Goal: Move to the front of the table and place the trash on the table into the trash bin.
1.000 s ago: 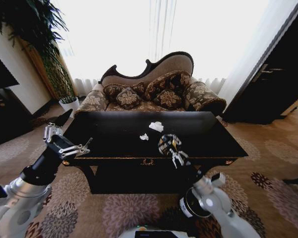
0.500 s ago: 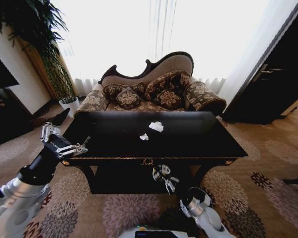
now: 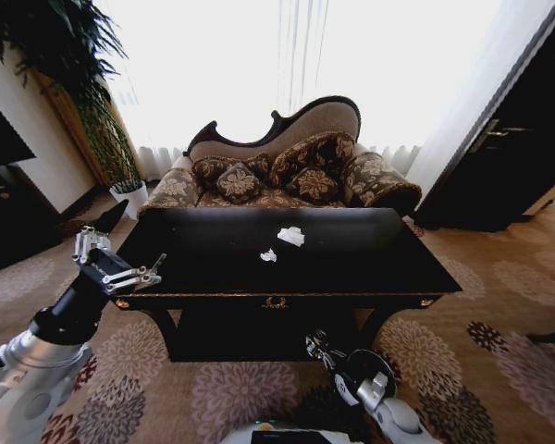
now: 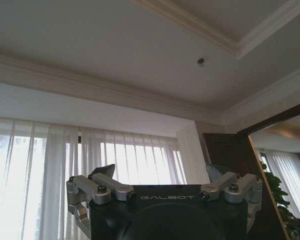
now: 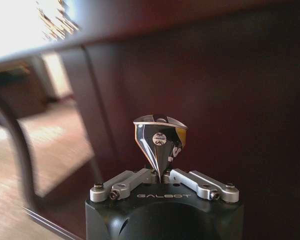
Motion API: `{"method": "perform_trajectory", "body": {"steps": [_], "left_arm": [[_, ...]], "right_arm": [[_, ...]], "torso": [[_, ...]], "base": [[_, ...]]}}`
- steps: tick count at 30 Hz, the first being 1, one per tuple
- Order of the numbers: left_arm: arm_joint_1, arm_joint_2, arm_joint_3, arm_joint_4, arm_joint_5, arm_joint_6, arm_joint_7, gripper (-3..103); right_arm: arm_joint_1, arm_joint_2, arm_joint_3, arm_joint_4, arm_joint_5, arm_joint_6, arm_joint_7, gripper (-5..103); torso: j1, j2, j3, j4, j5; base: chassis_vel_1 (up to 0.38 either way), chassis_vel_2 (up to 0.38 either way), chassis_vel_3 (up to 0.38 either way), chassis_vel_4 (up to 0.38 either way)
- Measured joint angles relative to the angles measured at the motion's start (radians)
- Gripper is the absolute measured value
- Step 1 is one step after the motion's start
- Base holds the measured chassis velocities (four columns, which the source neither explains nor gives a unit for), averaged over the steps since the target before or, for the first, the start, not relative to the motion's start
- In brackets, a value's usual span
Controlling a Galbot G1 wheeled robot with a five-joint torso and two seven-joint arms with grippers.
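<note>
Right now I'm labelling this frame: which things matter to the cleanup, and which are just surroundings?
Job:
table
paper wad
white scrap
crushed can, held in right claw below the tabletop
left claw, open

Surroundings:
sofa
plant
carpet

Head view high and frontal, looking down over the table (image 3: 287,254) toward sofa (image 3: 287,166) and window, left wrist view tilted up at ceiling (image 4: 115,45) and curtains, right wrist view close under the table's apron (image 5: 200,75), table shared.
</note>
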Motion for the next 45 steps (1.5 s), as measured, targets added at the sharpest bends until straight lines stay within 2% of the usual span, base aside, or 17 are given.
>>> {"method": "perform_trajectory", "body": {"steps": [4,5,8,9,12,14,16,27,35,45], "left_arm": [[-0.001,-0.002,0.002,0.000,0.001,0.000,0.000,100],[-0.001,-0.002,0.002,0.000,0.001,0.000,0.000,100],[-0.003,-0.002,0.003,0.000,0.002,0.000,-0.001,100],[-0.003,-0.002,0.003,0.000,0.002,0.000,-0.001,100],[-0.003,-0.005,0.007,0.000,0.005,0.000,-0.001,100],[-0.003,-0.005,0.008,0.000,0.005,0.000,-0.001,100],[-0.003,-0.005,0.007,0.000,0.005,0.000,-0.001,100],[0.002,0.000,0.000,0.000,0.005,-0.003,-0.001,100],[0.003,0.002,-0.001,0.000,0.005,-0.003,-0.001,100],[0.004,-0.004,0.001,0.000,0.007,-0.003,0.000,100]], "right_arm": [[0.025,0.000,-0.011,-0.054,-0.046,-0.054,0.140,0],[0.025,0.000,-0.011,-0.054,-0.046,-0.054,0.140,0],[0.047,0.010,-0.019,-0.097,-0.085,-0.099,0.254,0],[0.047,0.010,-0.019,-0.097,-0.085,-0.099,0.254,0],[0.074,0.014,-0.019,-0.163,-0.145,-0.133,0.331,0],[0.081,0.013,-0.019,-0.182,-0.155,-0.135,0.341,0],[0.116,0.007,-0.014,-0.260,-0.185,-0.140,0.376,0],[0.214,-0.040,-0.009,-0.462,-0.186,-0.193,0.405,0],[0.254,-0.027,-0.002,-0.567,-0.180,-0.236,0.457,0],[0.253,-0.019,0.004,-0.580,-0.186,-0.271,0.475,0]], "torso": [[0.000,0.000,0.000,0.0000,0.0000],[0.000,0.000,0.000,0.0000,0.0000],[0.000,0.000,0.000,0.0001,0.0001],[0.000,0.000,0.000,0.0001,0.0001],[0.000,0.000,0.000,0.0000,0.0000],[0.000,0.000,0.000,0.0000,0.0000],[0.000,0.000,0.000,0.0000,0.0001],[0.000,0.000,0.000,0.0000,-0.0001],[0.000,0.000,0.000,0.0001,0.0001],[0.000,0.000,0.000,0.0000,-0.0001]], "base": [[0.000,0.000,0.000,0.000],[0.000,0.000,0.000,0.000],[0.000,0.000,0.000,0.000],[0.000,0.000,0.000,0.000],[0.000,0.000,0.000,0.000],[0.000,0.000,0.000,0.000],[0.000,0.000,0.000,0.000],[0.000,0.000,0.000,0.000],[0.000,0.000,0.000,0.000],[0.000,0.000,0.000,0.000]]}}
